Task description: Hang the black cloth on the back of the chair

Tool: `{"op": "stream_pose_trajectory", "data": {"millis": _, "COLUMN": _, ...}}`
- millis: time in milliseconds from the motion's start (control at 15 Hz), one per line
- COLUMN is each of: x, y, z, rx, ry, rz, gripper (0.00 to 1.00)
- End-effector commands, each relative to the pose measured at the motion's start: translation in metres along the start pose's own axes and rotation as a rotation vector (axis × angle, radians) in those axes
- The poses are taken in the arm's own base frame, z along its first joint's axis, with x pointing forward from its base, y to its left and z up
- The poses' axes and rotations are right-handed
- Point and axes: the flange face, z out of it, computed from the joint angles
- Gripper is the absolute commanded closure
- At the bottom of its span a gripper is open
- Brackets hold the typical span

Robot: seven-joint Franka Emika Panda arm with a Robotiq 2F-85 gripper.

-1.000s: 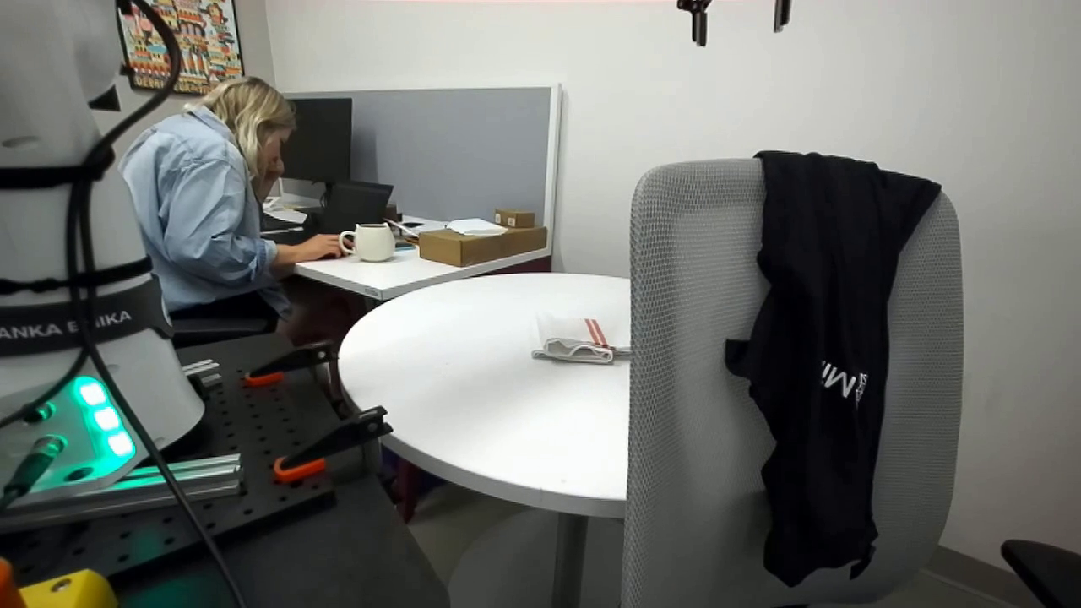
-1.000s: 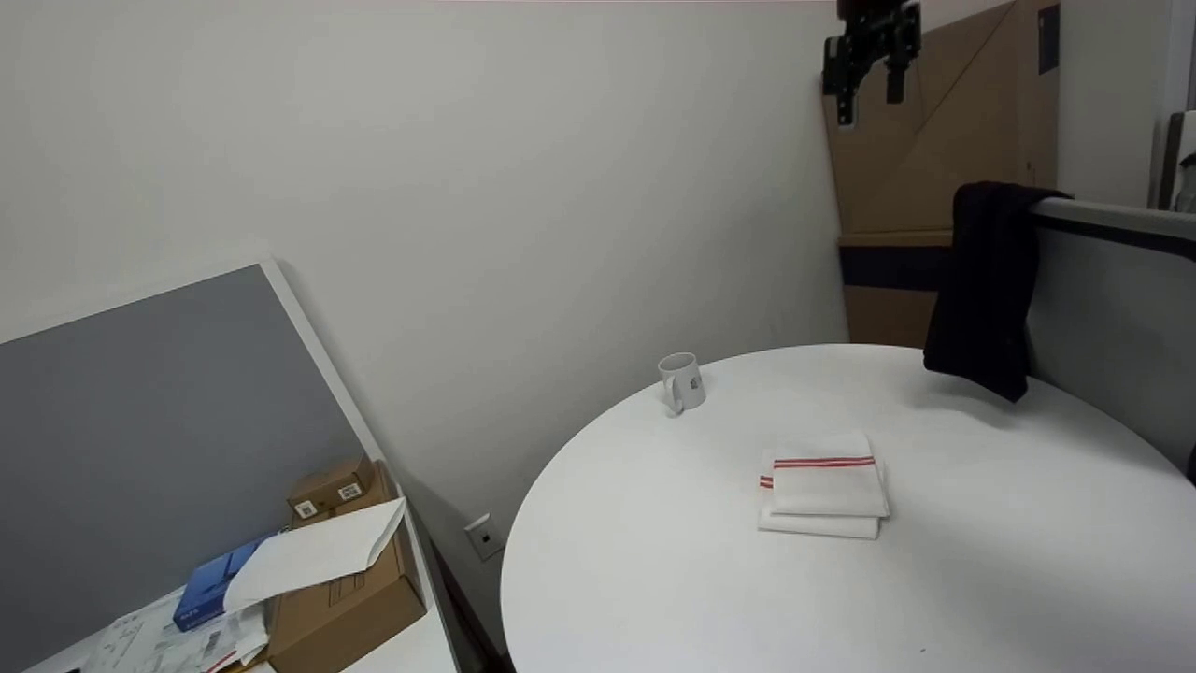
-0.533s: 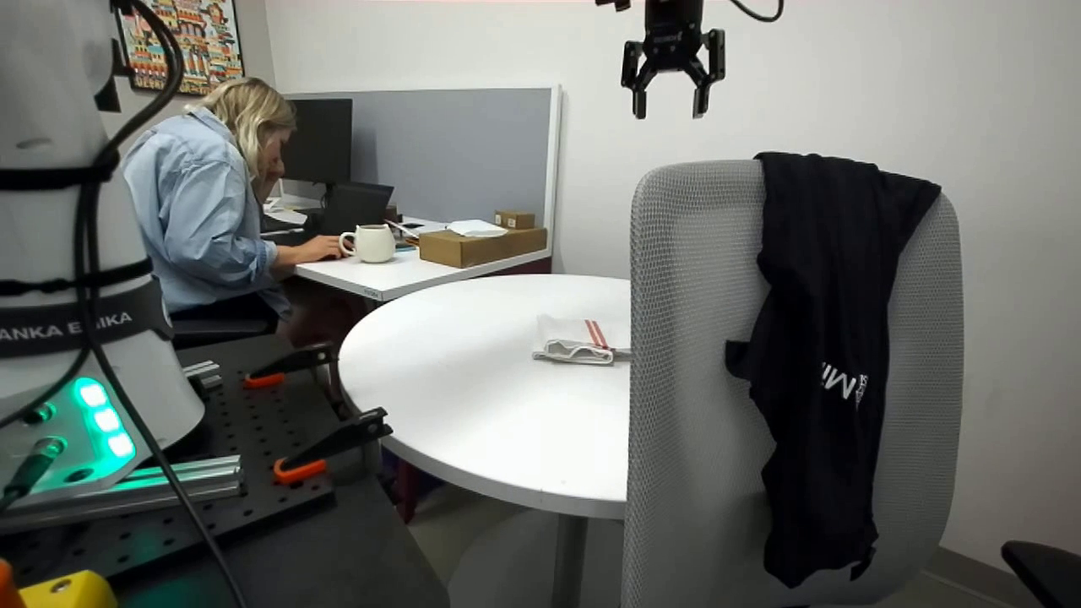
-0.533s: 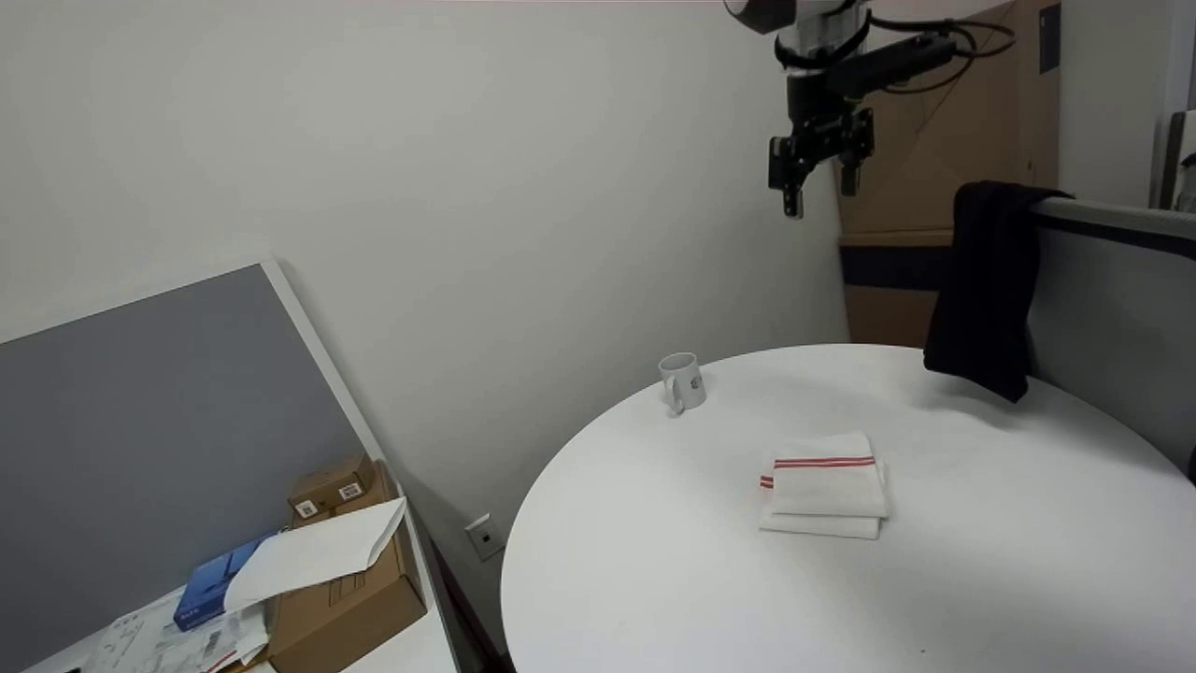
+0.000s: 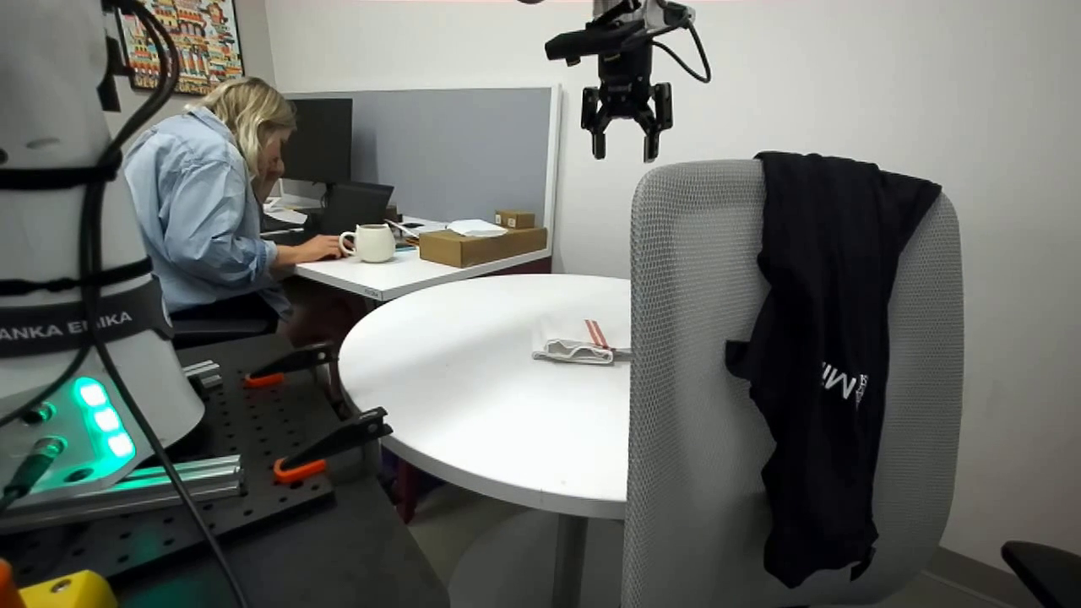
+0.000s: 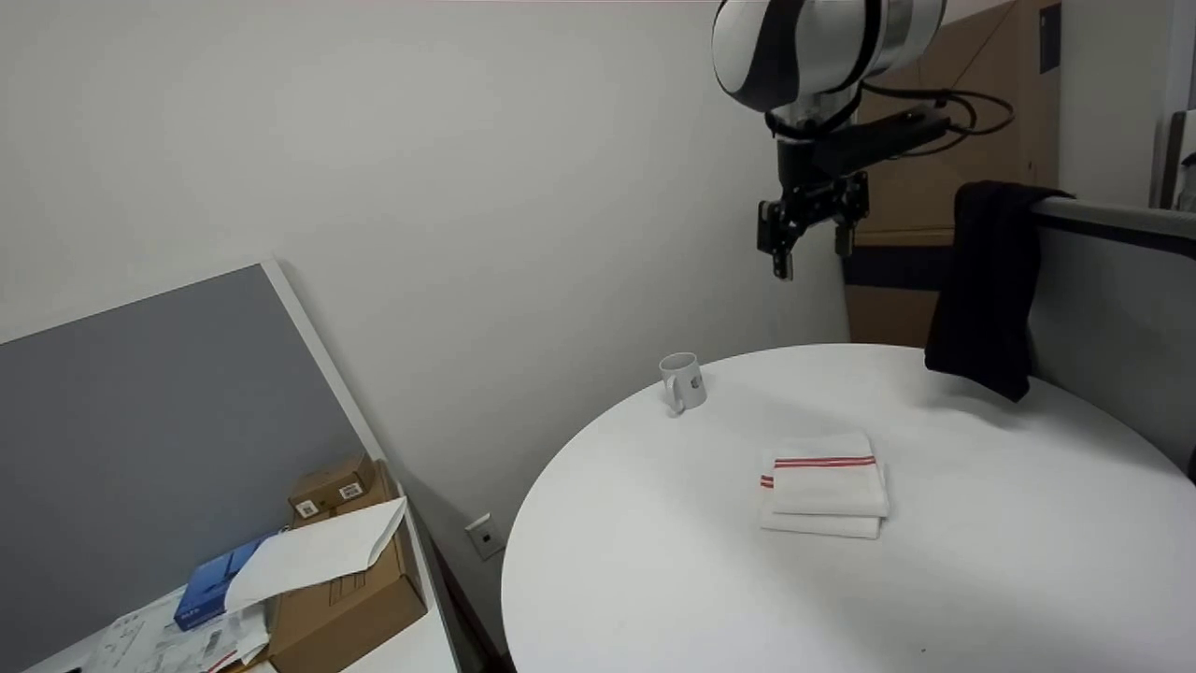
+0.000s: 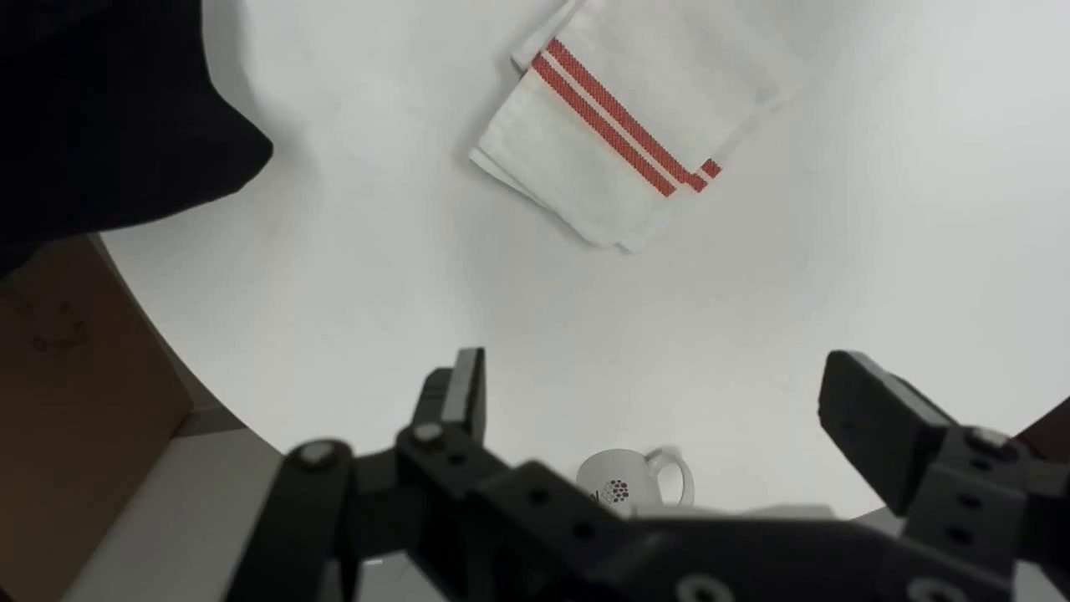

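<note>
The black cloth point(image 5: 823, 355) with white lettering hangs over the top of the grey mesh chair back point(image 5: 688, 405). Its other side point(image 6: 986, 290) hangs down towards the white table point(image 6: 645, 551) in an exterior view. In the wrist view the cloth point(image 7: 109, 125) is a dark shape at the upper left. My gripper point(image 5: 625, 154) is open and empty, in the air above the table, apart from the cloth and chair. It also shows open in an exterior view point(image 6: 814, 260) and in the wrist view point(image 7: 656, 368).
A folded white towel with red stripes point(image 6: 827, 491) lies on the table. A white mug point(image 6: 687, 383) stands near the table's edge. A person point(image 5: 198, 194) sits at a desk with boxes point(image 5: 481, 245). A cardboard sheet point(image 6: 962, 140) stands behind.
My gripper has come down and moved left in both exterior views, away from above the chair back. It stays open. The black cloth has not visibly moved.
</note>
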Motion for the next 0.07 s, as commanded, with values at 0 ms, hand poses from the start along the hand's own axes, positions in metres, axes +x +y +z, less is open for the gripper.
{"op": "stream_pose_trajectory", "data": {"millis": 0, "x": -0.0003, "y": 0.0003, "z": -0.0019, "rx": -0.001, "ry": 0.001, "rz": 0.001, "gripper": 0.0}}
